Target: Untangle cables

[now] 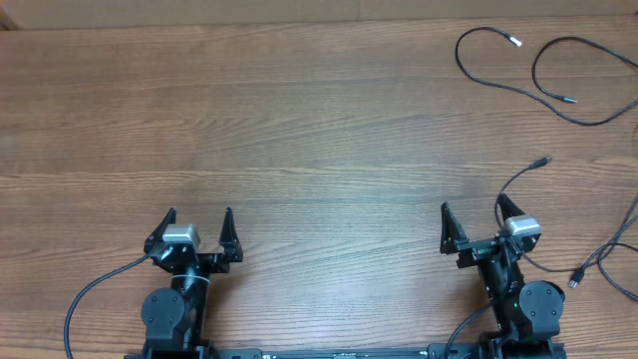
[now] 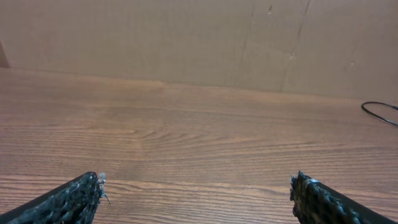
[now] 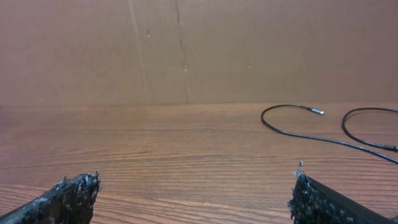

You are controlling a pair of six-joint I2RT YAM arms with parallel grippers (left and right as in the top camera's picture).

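A wood-grain table [image 1: 299, 120] fills the overhead view, and both wrist cameras show a plain cardboard wall [image 2: 186, 37] rising behind its far edge. The 2 arms sit at the near edge. The left gripper [image 1: 198, 214] is spread wide with nothing between its fingers [image 2: 74, 196], over bare wood on the left half of the table. The right gripper [image 1: 473, 209] is likewise released and empty. The loose cables [image 1: 596, 123] all lie on the right side, well apart from the left gripper. In the far right corner, thin black cord lies in loose curves, one end a silver-tipped plug [image 1: 514, 42] and another end lying inside a loop. Whether this is 1 cord or 2 cannot be told. The right wrist view shows the same silver tip [image 3: 318, 112] ahead and to the right of its fingers [image 3: 323, 202]. The left wrist view catches only a bit of loop [image 2: 364, 109] at its right edge. A nearer cord with a small plug [image 1: 543, 160] curves down just beside the right gripper and passes by its wrist. Another plug [image 1: 576, 280] lies near the right edge.
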